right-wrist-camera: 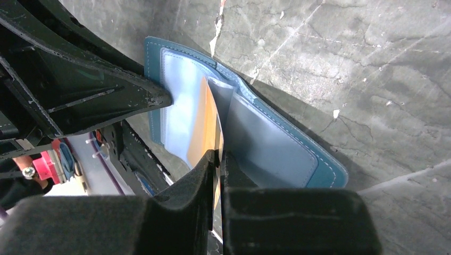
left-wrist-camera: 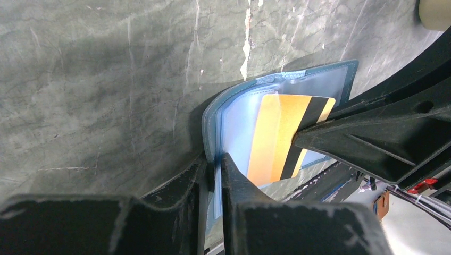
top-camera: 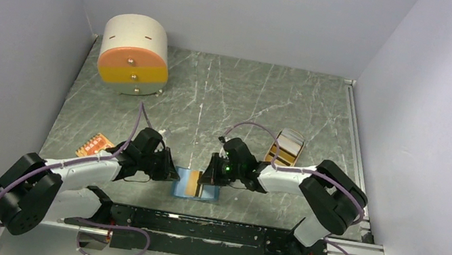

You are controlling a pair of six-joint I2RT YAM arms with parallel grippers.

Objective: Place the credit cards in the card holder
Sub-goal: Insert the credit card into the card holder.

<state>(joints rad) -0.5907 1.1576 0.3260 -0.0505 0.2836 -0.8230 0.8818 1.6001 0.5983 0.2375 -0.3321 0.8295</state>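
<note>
As my two grippers meet at the near middle of the table (top-camera: 268,100), the entries read thus.

- Blue wallet (left-wrist-camera: 234,122): lies open on the table between my grippers, with the lighter blue inside showing and one flap lifted.
- Left gripper (left-wrist-camera: 214,167): jaws are pinched nearly closed on the wallet's left edge, holding that flap up.
- Right gripper (right-wrist-camera: 218,159): jaws are pressed together on the near edge of an orange card.
- Orange card (left-wrist-camera: 276,138): black stripe showing, it stands among the clear sleeves at the wallet's fold. How deep it sits I cannot tell.
- Orange notepad: lies flat on the table, left of my left arm and well apart from the wallet.
- Tray (top-camera: 291,133): sits to the far right of the wallet, with what look like more cards standing in it.
- Round drawer box (top-camera: 134,55): stands in the far left corner.

Step in hand, as I judge it: feeding the first card into a pocket. The next move calls for my right gripper to let go of the card. My left grip must stay firm so the wallet does not slide.
</note>
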